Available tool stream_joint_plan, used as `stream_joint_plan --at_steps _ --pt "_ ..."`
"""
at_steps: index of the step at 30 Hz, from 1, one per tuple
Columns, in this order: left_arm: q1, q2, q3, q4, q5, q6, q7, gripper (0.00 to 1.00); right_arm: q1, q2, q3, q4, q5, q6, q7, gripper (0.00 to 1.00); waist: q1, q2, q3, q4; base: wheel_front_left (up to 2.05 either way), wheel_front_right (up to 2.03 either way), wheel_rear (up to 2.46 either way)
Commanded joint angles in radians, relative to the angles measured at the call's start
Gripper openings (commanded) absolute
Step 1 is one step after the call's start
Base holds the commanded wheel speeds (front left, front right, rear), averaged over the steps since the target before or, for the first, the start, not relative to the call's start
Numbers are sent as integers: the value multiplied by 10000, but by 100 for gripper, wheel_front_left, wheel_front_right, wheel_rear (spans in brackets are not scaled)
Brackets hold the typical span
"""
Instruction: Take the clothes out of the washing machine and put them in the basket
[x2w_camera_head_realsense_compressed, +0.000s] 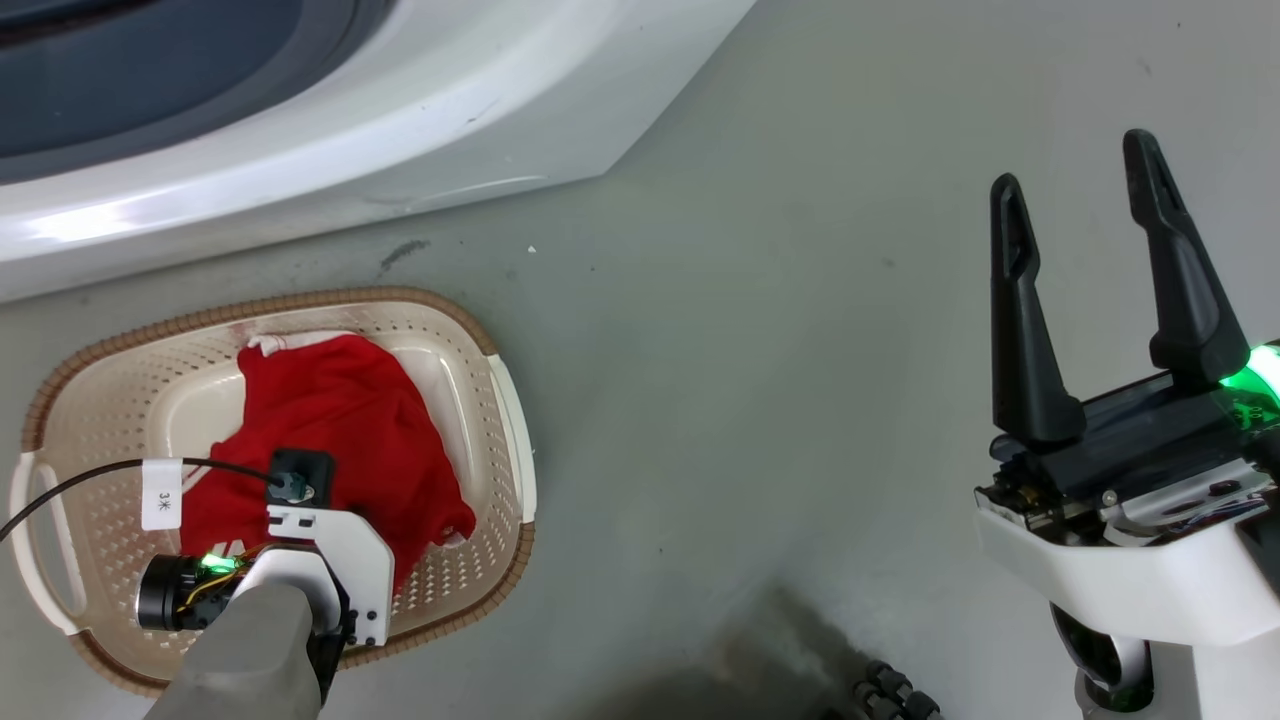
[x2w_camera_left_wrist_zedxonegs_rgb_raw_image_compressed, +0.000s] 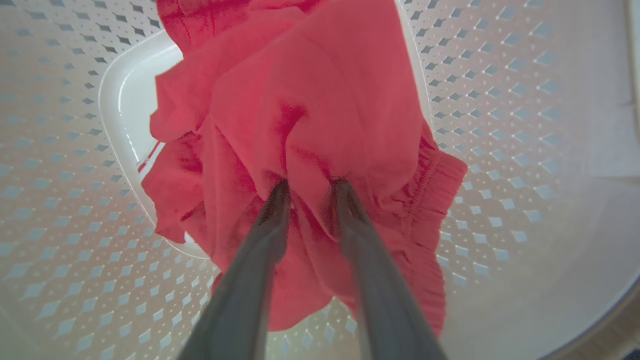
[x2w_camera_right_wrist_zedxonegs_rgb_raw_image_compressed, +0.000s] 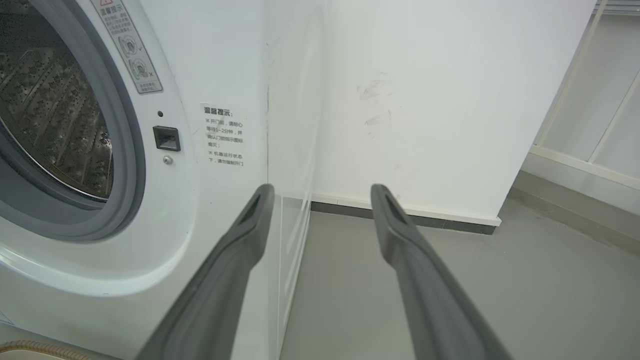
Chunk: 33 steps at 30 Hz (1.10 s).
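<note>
Tips of left gripper (x2w_camera_left_wrist_zedxonegs_rgb_raw_image_compressed: 310, 186) in view above clothes (x2w_camera_left_wrist_zedxonegs_rgb_raw_image_compressed: 320, 90); no grip on fabric. Near rim of basket (x2w_camera_head_realsense_compressed: 480, 400) covered by left forearm (x2w_camera_head_realsense_compressed: 250, 650). Most of washing machine (x2w_camera_head_realsense_compressed: 300, 170) cropped at far, left edges. Print on sticker (x2w_camera_right_wrist_zedxonegs_rgb_raw_image_compressed: 224, 136) reads 3米.

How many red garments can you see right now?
1. The red garment lies crumpled in the basket, with the left gripper above it. Another could hide beneath it; the visible part of the washer drum holds none.
</note>
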Motion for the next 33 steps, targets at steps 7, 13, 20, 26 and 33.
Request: stream_joint_plan --at_steps 7,13,20,26,33 --pt "338 -140 -77 30 -10 60 -623 100 296 4 32 238 -110 -3 -25 100 -1 0 -829 168 0 0 0" --pt "762 -364 -129 -110 68 5 -1202 100 791 4 9 592 -249 -3 -25 100 -1 0 -1825 455 0 0 0" --pt "1589 -183 424 -2132 505 629 -1306 100 1495 2 -156 1078 -438 -3 -25 100 -1 0 -3059 932 0 0 0" --pt "2879 -76 1578 -4563 1387 1258 -1297 100 2061 4 -240 1234 -557 -3 -25 100 -1 0 -3994 1271 0 0 0" --pt "4319 -330 2942 -6736 2582 1581 -1299 100 2650 4 -405 1287 -645 -3 -25 100 -1 0 -4821 1649 0 0 0"
